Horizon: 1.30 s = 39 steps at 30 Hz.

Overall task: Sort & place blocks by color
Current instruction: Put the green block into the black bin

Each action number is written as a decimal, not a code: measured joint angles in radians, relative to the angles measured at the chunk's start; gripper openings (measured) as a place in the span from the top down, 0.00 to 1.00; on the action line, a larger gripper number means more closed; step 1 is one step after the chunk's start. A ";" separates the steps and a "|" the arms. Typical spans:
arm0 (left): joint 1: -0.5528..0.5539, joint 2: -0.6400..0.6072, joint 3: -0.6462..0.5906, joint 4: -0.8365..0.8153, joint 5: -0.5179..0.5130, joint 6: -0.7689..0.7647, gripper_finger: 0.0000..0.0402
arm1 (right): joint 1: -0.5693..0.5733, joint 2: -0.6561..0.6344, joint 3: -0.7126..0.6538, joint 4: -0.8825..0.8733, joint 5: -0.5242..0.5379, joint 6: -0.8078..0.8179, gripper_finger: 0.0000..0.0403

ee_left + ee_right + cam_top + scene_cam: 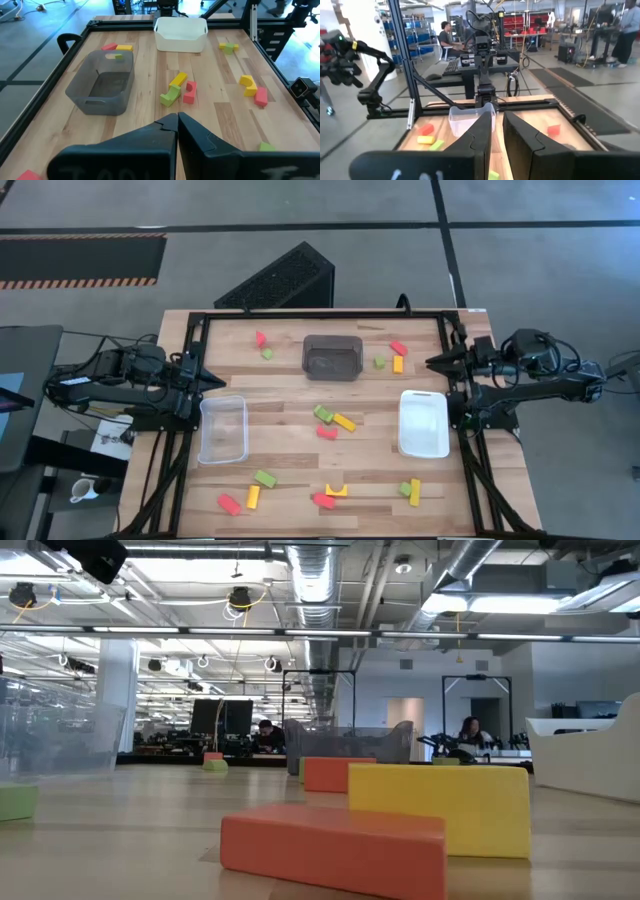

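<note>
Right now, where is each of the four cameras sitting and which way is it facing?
High view: overhead, straight down on the wooden table; both arms parked at its sides.
Low view: tabletop level, past a red block into the room; no arm shows.
Left wrist view: across the table over the left pincer, shut.
Right wrist view: over the right pincer, slightly open, toward the left arm.
Shared: high and left wrist views both show the white rectangular bin.

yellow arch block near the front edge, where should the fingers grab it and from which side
Probably from straight above, with the fingers closing across the two flat faces of the yellow arch. It lies flat on the table with its cut-out facing away from the front edge, so the curved inner side gives poor purchase. A red block sits against its left corner, so keep the fingers clear of that side.
</note>
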State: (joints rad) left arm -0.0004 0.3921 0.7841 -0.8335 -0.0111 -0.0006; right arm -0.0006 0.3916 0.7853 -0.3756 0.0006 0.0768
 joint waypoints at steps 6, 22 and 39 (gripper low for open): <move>0.000 0.000 0.000 0.000 0.000 0.000 1.00 | 0.000 0.000 0.000 -0.013 0.000 0.002 0.81; 0.000 0.000 0.000 0.000 0.000 0.000 1.00 | 0.000 0.000 0.000 -0.016 0.000 0.002 0.81; 0.000 0.000 0.000 0.000 0.000 0.000 1.00 | 0.000 0.000 0.000 -0.011 0.000 0.002 0.81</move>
State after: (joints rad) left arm -0.0006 0.3923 0.7841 -0.8337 -0.0112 -0.0006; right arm -0.0002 0.3916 0.7853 -0.3864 0.0006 0.0792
